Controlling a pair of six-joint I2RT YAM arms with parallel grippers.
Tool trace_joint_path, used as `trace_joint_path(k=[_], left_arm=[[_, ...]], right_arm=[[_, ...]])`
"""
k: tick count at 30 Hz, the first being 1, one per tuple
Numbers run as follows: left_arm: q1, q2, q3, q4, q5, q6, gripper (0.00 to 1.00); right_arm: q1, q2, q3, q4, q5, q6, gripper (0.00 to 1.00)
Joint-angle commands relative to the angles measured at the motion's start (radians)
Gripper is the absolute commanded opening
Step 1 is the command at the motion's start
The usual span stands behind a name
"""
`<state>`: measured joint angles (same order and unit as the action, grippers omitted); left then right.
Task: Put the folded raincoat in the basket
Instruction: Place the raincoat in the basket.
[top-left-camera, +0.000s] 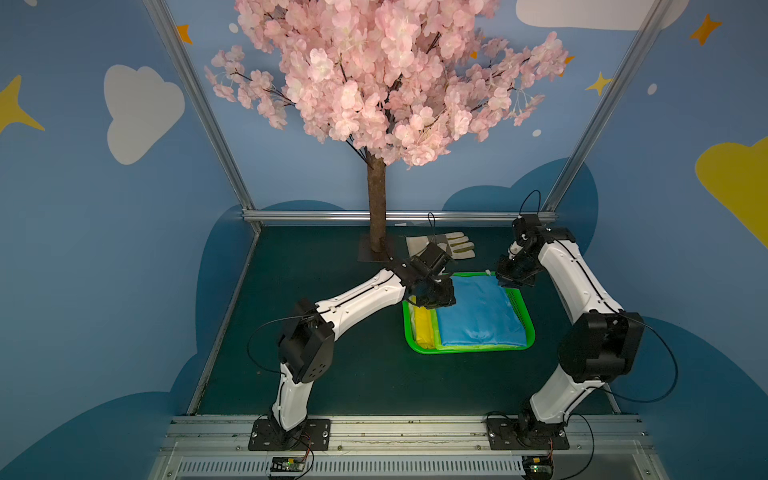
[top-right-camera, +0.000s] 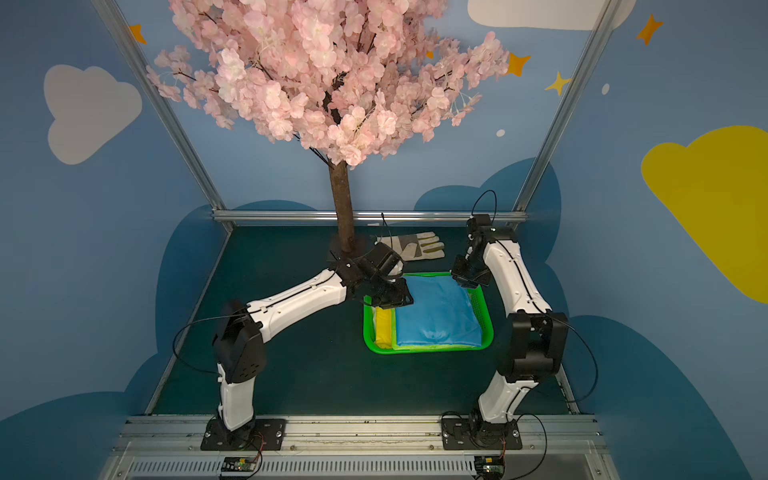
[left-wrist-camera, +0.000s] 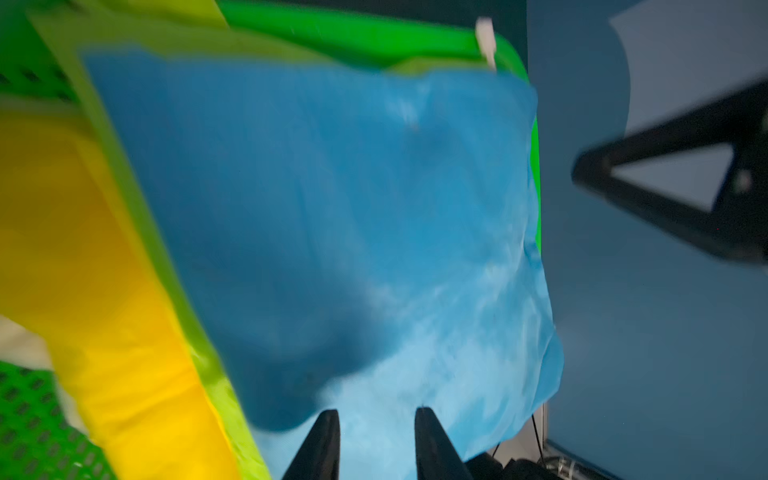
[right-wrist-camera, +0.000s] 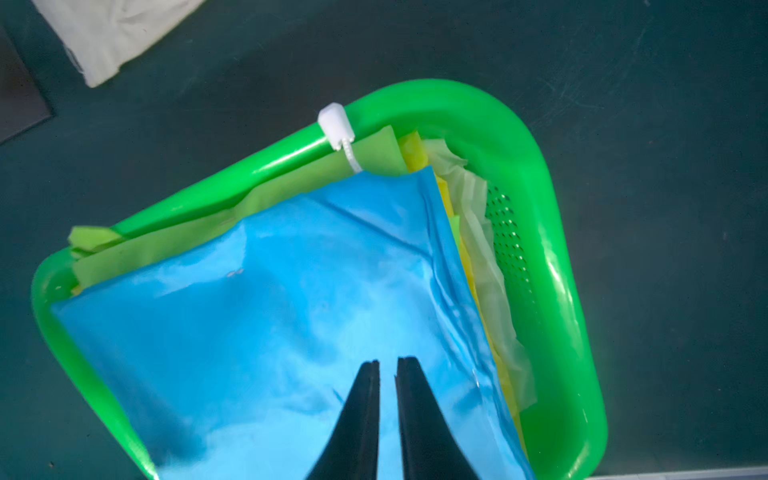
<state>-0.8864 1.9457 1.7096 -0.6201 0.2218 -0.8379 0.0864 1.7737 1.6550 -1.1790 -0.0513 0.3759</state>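
Note:
The blue folded raincoat (top-left-camera: 482, 311) (top-right-camera: 436, 311) lies flat in the green basket (top-left-camera: 469, 350) (top-right-camera: 428, 350), on top of other folded coats. My left gripper (top-left-camera: 436, 297) (left-wrist-camera: 376, 411) hovers over the basket's far left corner, jaws apart, nothing between them; the blue raincoat (left-wrist-camera: 332, 208) shows just beyond the tips. My right gripper (top-left-camera: 513, 278) (right-wrist-camera: 387, 360) hangs over the far right corner with a narrow gap between its fingers and the blue raincoat (right-wrist-camera: 270, 332) below, not pinched. The basket rim (right-wrist-camera: 561, 291) curves around it.
Under the blue one lie a yellow raincoat (top-left-camera: 424, 328), a lime green one (right-wrist-camera: 249, 208) and a pale one (right-wrist-camera: 478, 232). A white drawstring end (right-wrist-camera: 336, 124) sits on the rim. A work glove (top-left-camera: 453, 245) and the tree trunk (top-left-camera: 377, 208) stand behind the basket.

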Motion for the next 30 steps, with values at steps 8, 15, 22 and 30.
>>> trace_joint_path(k=[8, 15, 22, 30], left_arm=[[-0.086, -0.096, -0.199, 0.046, -0.012, -0.048, 0.33], [-0.102, -0.176, -0.241, 0.027, -0.040, -0.038, 0.35], [0.013, -0.169, -0.078, -0.045, -0.062, 0.049, 0.47], [0.165, 0.028, 0.131, -0.049, 0.004, 0.123, 0.45]], right_arm=[[-0.029, 0.175, 0.052, 0.023, -0.012, -0.033, 0.15], [-0.031, 0.167, 0.098, -0.001, -0.034, -0.029, 0.16], [-0.022, -0.062, -0.033, -0.040, -0.034, -0.005, 0.23], [0.019, -0.340, -0.303, -0.059, 0.008, 0.037, 0.24]])
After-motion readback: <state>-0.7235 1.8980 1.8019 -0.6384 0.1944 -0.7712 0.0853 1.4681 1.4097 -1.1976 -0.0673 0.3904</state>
